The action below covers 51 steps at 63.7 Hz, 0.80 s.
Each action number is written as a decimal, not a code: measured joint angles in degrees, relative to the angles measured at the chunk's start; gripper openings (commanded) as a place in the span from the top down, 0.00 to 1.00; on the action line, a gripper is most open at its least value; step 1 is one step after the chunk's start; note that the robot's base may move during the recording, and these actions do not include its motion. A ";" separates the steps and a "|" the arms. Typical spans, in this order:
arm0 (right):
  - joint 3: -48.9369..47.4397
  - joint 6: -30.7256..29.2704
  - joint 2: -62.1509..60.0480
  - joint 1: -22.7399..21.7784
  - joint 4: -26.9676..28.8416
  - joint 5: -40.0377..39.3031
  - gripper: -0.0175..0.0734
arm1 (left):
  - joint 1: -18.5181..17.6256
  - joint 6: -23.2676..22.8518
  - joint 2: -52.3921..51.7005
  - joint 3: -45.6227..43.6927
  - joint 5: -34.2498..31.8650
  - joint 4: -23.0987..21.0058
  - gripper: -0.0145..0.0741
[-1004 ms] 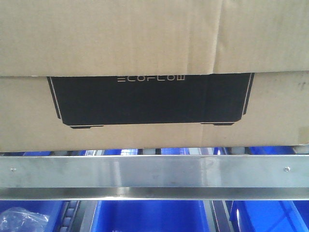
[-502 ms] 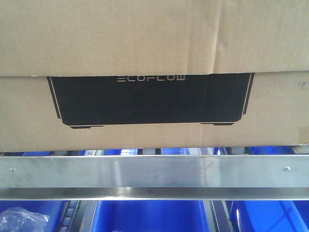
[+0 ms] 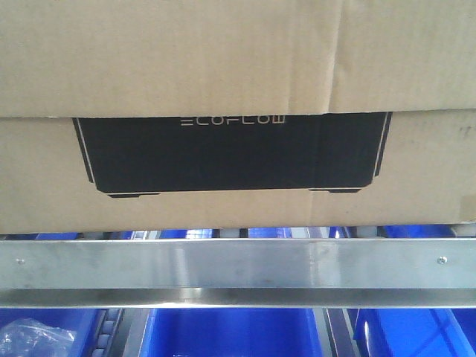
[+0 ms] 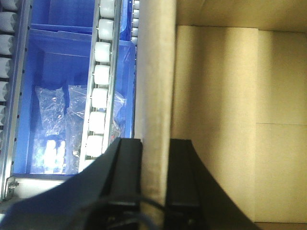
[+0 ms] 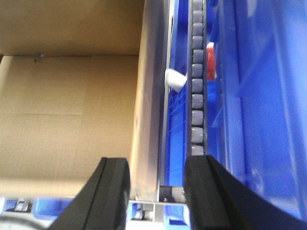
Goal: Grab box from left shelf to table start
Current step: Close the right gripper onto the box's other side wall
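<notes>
The box [image 3: 223, 67], brown cardboard with a black ECOFLOW panel [image 3: 230, 156], rests on the left shelf just behind its silver front rail [image 3: 238, 264]. In the left wrist view my left gripper [image 4: 156, 146] is shut on the box's upright side wall [image 4: 156, 72], one finger [image 4: 128, 163] outside it and the other inside the open box [image 4: 216, 120]. My right gripper [image 5: 156, 165] is open and straddles the opposite wall [image 5: 144, 120], with its left finger [image 5: 115, 179] inside the box and a gap on the outer side. The table is out of view.
Blue bins [image 3: 223, 335] sit on the level below the rail, one holding a clear plastic bag [image 3: 30, 338]. Roller tracks [image 4: 98, 96] [image 5: 197, 96] run close beside both box walls. A blue bin [image 4: 53, 72] with bagged parts lies left of the box.
</notes>
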 measured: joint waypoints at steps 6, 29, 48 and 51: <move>-3.20 0.52 3.73 1.88 0.00 0.28 0.37 | 0.00 0.00 0.00 0.00 0.00 0.00 0.95; -8.62 1.05 14.88 3.22 0.02 -0.40 0.37 | 0.00 0.00 0.00 0.00 0.00 0.00 0.95; -8.75 1.16 19.36 3.22 0.02 -3.20 0.37 | 0.00 0.00 0.00 0.00 0.00 0.00 0.95; -8.75 1.16 20.17 3.22 -0.08 -3.40 0.37 | 0.00 0.00 0.00 0.00 0.00 0.00 0.95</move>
